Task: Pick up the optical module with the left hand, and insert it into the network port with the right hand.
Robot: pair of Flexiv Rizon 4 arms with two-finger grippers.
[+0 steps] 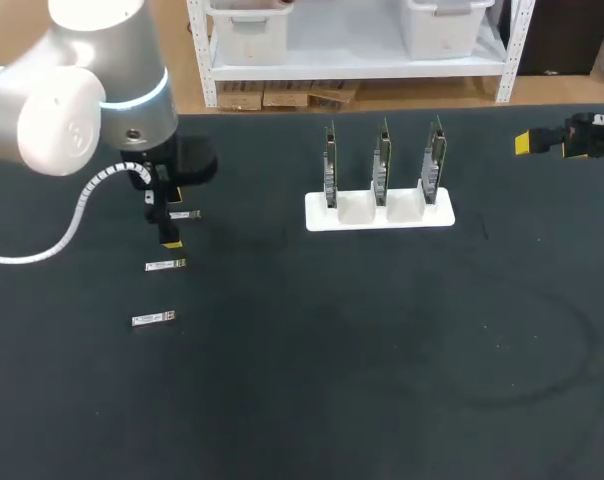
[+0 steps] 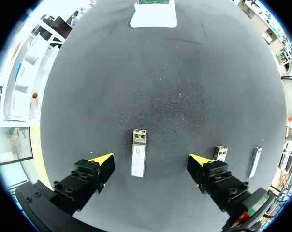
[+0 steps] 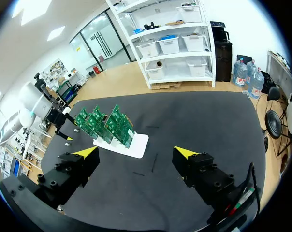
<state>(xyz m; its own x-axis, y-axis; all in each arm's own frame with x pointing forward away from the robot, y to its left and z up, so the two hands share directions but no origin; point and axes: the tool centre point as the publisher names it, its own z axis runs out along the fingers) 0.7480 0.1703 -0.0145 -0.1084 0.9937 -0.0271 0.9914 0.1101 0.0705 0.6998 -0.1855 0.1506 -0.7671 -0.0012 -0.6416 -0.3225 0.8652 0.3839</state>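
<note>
beneath the spread left pincer (image 2: 151, 160), optical module (image 2: 138, 153)

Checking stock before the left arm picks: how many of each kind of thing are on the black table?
Small silver optical modules: 3
Upright green circuit boards: 3
White plastic board holder: 1
Total: 7

At upper left of the head view, the left arm (image 1: 82, 100) hides a small part of the left claw (image 1: 172, 218). The right edge cuts off the right claw (image 1: 530, 142). The boards (image 1: 382, 165) are too small to show their ports.
</note>
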